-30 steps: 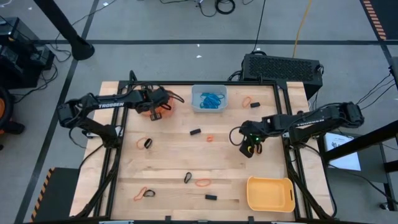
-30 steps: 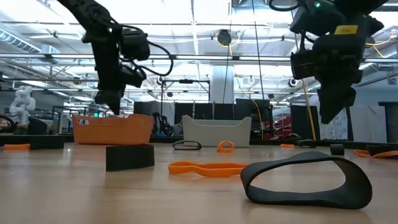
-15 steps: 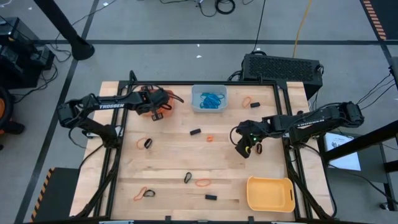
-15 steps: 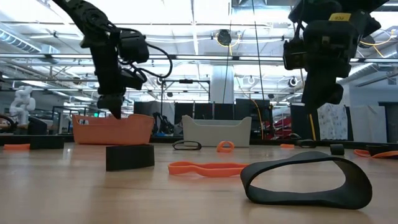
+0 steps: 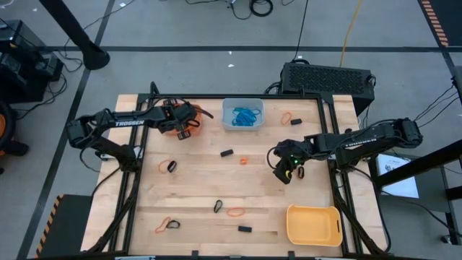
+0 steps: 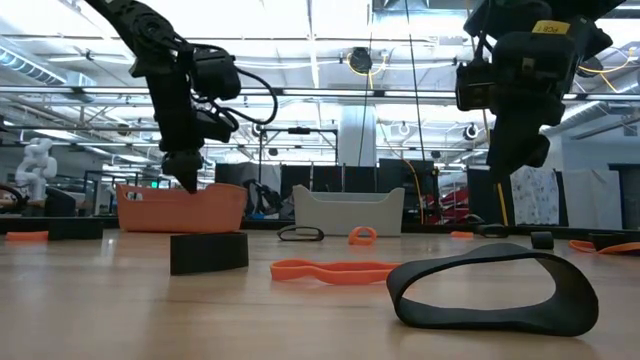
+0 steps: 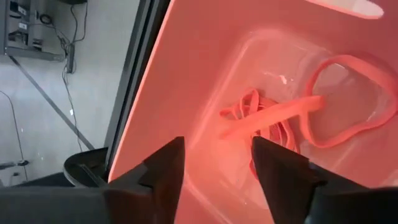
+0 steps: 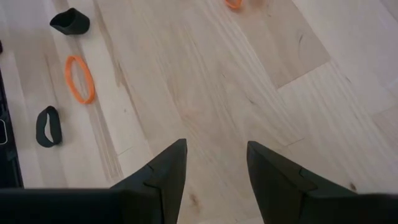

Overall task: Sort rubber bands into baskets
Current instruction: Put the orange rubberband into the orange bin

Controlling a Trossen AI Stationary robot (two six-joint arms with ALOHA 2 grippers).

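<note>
My left gripper (image 7: 214, 168) is open and points down into the orange basket (image 5: 193, 121), where several orange rubber bands (image 7: 273, 118) lie on the bottom, clear of the fingers. My right gripper (image 8: 214, 168) stands open above bare wood right of the table's middle (image 5: 284, 173), with nothing between its fingers. The pale blue-grey basket (image 5: 242, 114) at the far middle holds blue bands. The yellow basket (image 5: 314, 224) sits at the near right. Loose orange and black bands lie flat on the table, such as an orange band (image 5: 236, 212) and a black band (image 5: 172, 166).
In the low view a wide black band (image 6: 490, 290) and an orange band (image 6: 335, 270) lie closest, beside another black band (image 6: 208, 252). Near the far right edge lie an orange band (image 5: 286, 118) and a black band (image 5: 296, 121). The middle of the table (image 5: 202, 184) holds a black band and a small orange band.
My left gripper has opened over the orange basket while staying in place. My right gripper has tipped, and its fingertips have swung up and a little toward the table's left. The bands on the table have kept still.
</note>
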